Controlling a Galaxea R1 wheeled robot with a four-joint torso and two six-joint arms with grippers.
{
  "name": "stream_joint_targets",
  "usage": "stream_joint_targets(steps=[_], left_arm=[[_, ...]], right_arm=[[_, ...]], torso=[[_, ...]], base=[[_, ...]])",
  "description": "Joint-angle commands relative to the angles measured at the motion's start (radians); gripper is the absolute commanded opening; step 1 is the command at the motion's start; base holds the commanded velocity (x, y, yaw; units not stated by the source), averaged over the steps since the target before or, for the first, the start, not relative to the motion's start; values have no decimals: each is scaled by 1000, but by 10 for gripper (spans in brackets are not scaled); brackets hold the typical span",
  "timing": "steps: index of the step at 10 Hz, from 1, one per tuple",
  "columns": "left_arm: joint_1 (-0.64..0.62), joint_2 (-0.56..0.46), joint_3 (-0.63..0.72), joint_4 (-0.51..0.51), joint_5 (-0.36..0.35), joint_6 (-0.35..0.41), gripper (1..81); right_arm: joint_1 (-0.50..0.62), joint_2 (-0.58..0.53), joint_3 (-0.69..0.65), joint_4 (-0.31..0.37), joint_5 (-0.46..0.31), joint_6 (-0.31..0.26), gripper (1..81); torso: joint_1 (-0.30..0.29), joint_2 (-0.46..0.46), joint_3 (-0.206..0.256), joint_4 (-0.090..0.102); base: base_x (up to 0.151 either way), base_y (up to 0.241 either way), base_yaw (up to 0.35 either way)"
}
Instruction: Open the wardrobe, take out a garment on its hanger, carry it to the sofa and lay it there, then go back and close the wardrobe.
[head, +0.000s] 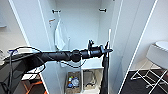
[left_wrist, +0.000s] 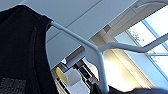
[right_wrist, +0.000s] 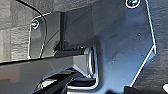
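Observation:
The wardrobe (head: 80, 25) stands open in front of me, both white doors swung outward. My left arm reaches into it from the left, and my left gripper (head: 109, 50) is at the right side of the opening, shut on the pale hanger (head: 109, 37). The black garment (head: 105, 75) hangs limp straight down from the gripper. In the left wrist view the garment (left_wrist: 20, 50) is close up, draped over the thin pale hanger (left_wrist: 100, 57).
A white shirt (head: 60, 36) hangs at the left inside the wardrobe. Open boxes of small items (head: 73, 82) sit on its floor under a low shelf. A white chair (head: 157, 55) with wire legs stands right of the right door (head: 132, 37).

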Motion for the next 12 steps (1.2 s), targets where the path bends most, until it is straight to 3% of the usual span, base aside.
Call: stream_joint_targets(steps=[1,12], left_arm=[[-118,-82,85,60,-100,13,10],[-101,-95,92,71,-103,13,10]], right_arm=[[36,10,8,9,-63,-1,811],[39,10,5,9,-63,0,811]], torso=[[0,0,0,0],[1,1,0,0]], base=[[0,0,0],[-13,0,0]])
